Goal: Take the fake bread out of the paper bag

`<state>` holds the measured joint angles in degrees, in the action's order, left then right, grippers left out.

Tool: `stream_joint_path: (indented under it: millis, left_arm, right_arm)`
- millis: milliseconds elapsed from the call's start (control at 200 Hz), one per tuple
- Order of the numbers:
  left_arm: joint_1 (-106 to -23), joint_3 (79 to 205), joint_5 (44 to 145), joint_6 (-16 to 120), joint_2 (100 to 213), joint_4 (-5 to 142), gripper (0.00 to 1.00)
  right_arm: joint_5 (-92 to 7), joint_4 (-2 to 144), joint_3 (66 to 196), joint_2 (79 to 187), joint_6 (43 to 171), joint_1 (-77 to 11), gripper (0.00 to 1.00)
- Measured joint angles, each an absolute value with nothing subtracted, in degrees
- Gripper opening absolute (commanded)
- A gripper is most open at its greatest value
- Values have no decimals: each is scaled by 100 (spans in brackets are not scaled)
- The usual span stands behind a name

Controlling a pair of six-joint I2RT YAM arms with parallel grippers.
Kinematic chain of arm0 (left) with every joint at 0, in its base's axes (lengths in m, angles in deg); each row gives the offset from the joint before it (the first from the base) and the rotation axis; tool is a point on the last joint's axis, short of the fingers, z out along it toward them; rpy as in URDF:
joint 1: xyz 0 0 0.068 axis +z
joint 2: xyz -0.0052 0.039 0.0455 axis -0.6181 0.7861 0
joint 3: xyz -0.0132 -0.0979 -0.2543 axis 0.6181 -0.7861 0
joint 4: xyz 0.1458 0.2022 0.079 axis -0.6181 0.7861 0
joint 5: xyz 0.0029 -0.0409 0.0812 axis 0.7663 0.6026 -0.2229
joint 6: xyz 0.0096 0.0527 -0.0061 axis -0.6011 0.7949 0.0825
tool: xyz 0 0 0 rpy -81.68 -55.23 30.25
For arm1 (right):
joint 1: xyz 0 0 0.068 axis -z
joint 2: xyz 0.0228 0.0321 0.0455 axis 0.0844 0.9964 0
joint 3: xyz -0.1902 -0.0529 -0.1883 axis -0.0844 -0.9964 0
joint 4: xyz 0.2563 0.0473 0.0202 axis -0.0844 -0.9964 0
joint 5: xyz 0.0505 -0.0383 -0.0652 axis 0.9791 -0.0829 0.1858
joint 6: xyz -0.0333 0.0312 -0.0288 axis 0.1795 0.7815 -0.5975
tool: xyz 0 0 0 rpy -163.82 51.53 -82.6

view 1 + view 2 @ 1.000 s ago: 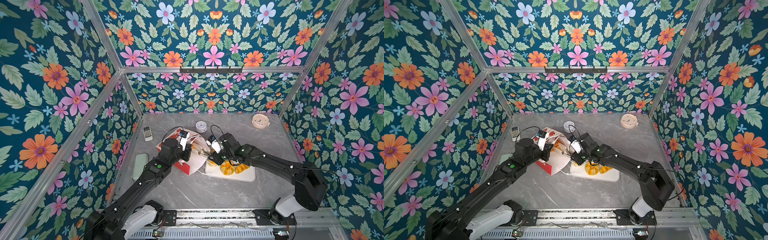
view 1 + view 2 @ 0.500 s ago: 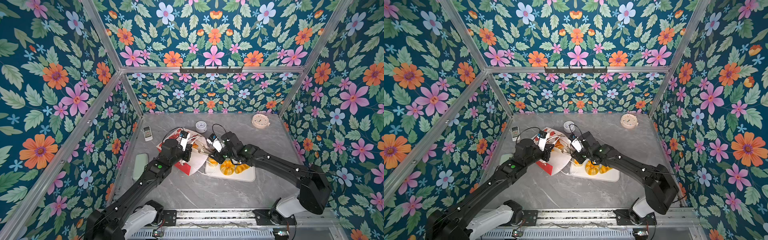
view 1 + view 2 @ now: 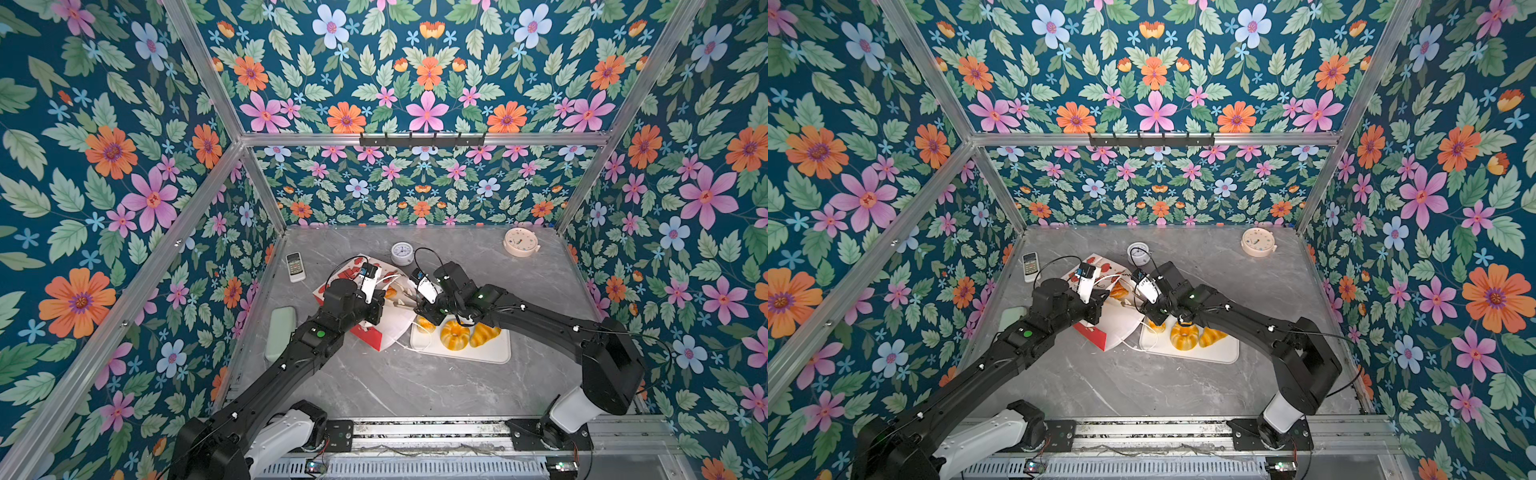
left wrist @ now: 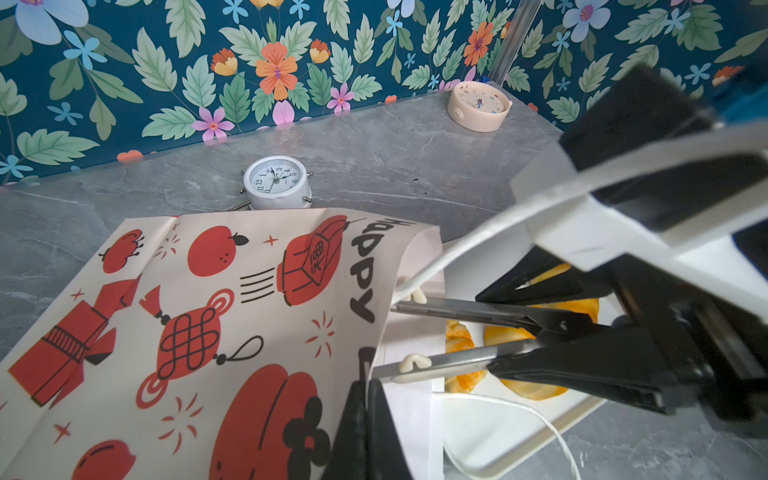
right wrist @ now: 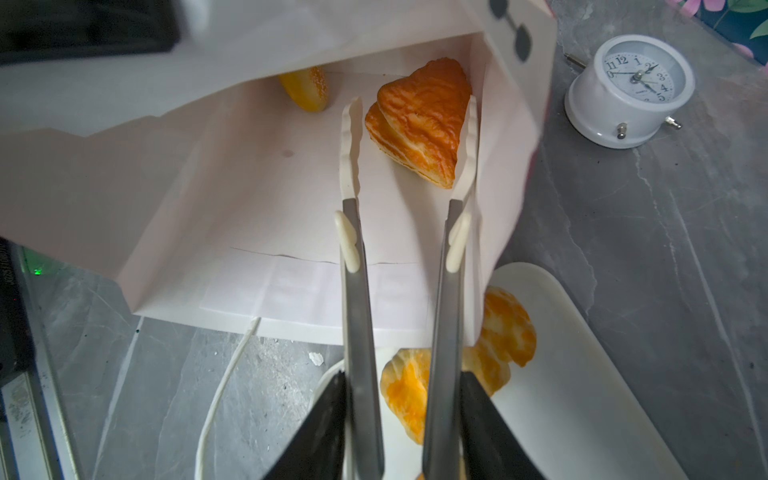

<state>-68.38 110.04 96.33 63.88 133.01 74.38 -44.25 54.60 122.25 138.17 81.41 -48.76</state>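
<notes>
In a top view the paper bag (image 3: 392, 324) lies on its side, mouth beside the white tray (image 3: 490, 356). Left wrist: the left gripper (image 4: 366, 415) pinches the bag's matte printed rim. Right wrist: the right gripper (image 5: 409, 124) holds slim steel jaws parted astride the flaky triangular pastry (image 5: 419, 120) inside.

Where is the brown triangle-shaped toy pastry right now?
In the right wrist view, the brown triangular toy pastry lies inside the red-and-white paper bag, between the open tips of the right gripper, with the white alarm clock just outside the bag.
</notes>
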Motion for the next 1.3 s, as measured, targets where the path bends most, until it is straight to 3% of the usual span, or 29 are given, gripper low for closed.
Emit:
stream_joint_path:
  millis: [500, 965, 1030, 1125, 1300]
  left_arm:
    - [-6838, 10984, 9679, 6368, 13384, 7362, 0]
    - [-6838, 10984, 9679, 6370, 13373, 7351, 0]
    - [-6838, 10984, 9685, 6370, 13373, 7342, 0]
    - [-6838, 10984, 9692, 6370, 13362, 7338, 0]
    - [-6838, 10984, 9694, 6370, 13340, 7338, 0]
  right_arm:
    - [-4670, 5152, 12428, 14442, 7997, -4924, 40]
    - [-4650, 4832, 12456, 14492, 7977, -5038, 10]
    - [-4648, 4778, 12448, 14433, 7979, -5038, 12]
    - [-4642, 4758, 12382, 14272, 8001, -5047, 30]
    - [-4565, 4889, 12144, 13751, 8071, -5058, 38]
